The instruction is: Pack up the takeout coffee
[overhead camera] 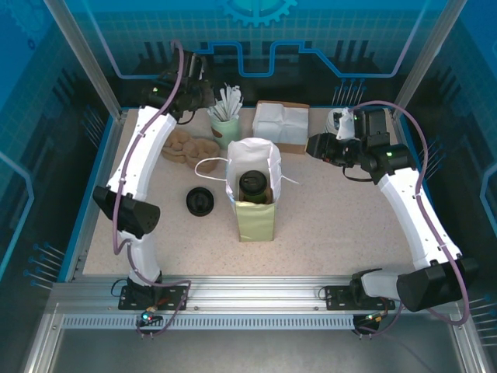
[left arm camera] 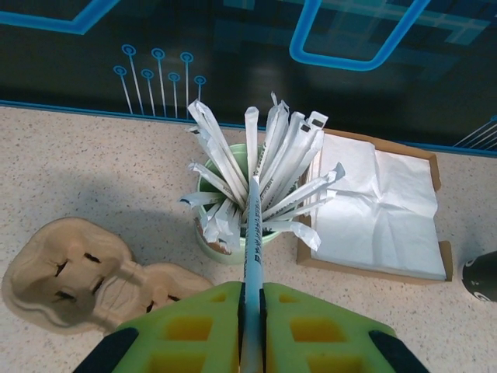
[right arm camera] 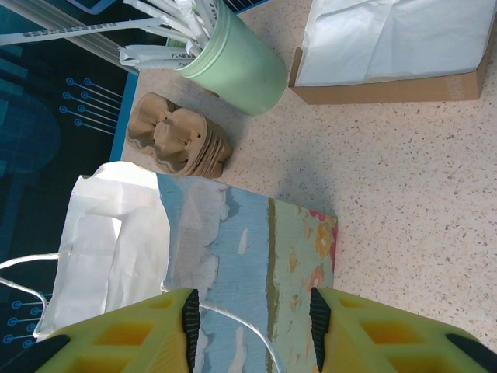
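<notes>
Since its two pads are pressed together on a single paper-wrapped straw (left arm camera: 253,225), the left gripper (left arm camera: 251,311) looks to be picking one out of the bunch standing in the green cup (left arm camera: 225,250) at the far side of the table (overhead camera: 342,225). Just left of that cup lies a stack of pulp cup carriers (left arm camera: 78,272), and right of it a box of white napkins (left arm camera: 373,210).

Over on the right, the right gripper (right arm camera: 254,311) has its fingers apart beside the paper bag (right arm camera: 256,241), with the thin white handle cord (right arm camera: 247,330) lying beyond the fingertips. It does not touch the cord. My guess is that it is placed there to steady the bag.

The takeout coffee (overhead camera: 252,185) already stands upright inside the open bag in the middle of the table, black lid up. A loose black lid (overhead camera: 200,202) lies just left of the bag. I'd judge the straw is an extra meant to join the cup.
</notes>
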